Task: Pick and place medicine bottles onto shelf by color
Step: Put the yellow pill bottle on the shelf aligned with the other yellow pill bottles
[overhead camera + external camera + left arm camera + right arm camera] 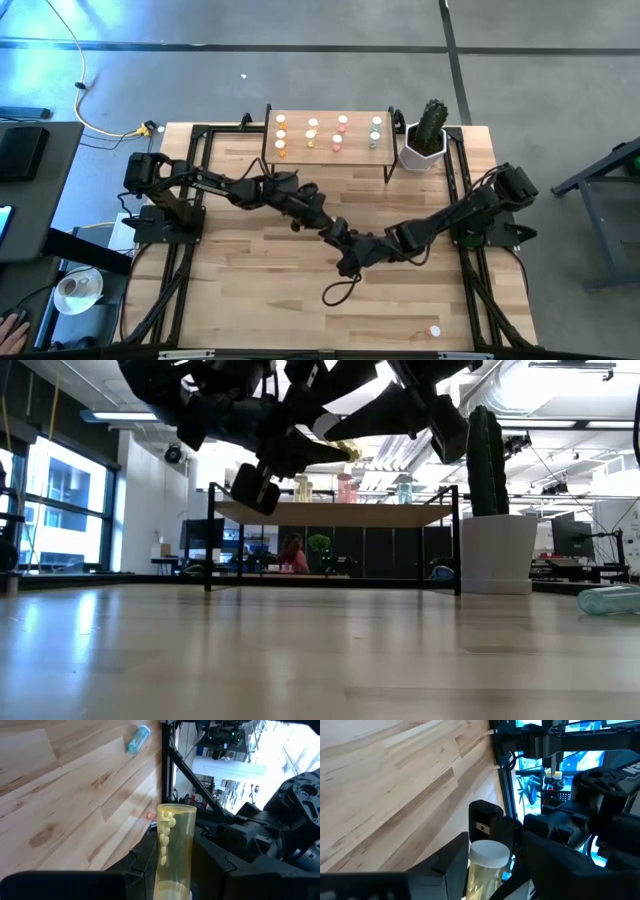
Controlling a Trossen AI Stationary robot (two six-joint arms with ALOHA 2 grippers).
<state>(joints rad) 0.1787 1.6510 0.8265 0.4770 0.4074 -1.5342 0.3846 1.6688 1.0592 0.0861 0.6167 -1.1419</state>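
A yellow medicine bottle (175, 845) with small pills inside is up in the air over the middle of the table, between my two grippers, which meet tip to tip. My left gripper (326, 223) is shut on it and my right gripper (353, 256) is still closing around it. Its white cap (490, 854) shows in the right wrist view. The light-wood shelf (358, 150) stands on black legs at the far edge. It carries several bottles in rows: orange, yellow, pink and green. A green bottle (608, 600) lies on its side on the table near the front right. My left gripper has the yellow bottle's body (161, 870) between its two fingers. The bottle lies along the fingers, its flat bottom pointing toward the wrist, clear of the table. My right gripper comes from the opposite side. Its two fingers stand on either side of the body just below the cap (482, 872), and the cap end points toward its wrist.
A white pot with a cactus (425, 145) stands right of the shelf. A loop of black cable (340, 292) hangs below the grippers. The lying green bottle also shows in the high view (433, 330) and in the left wrist view (137, 739). Bare wood lies all around.
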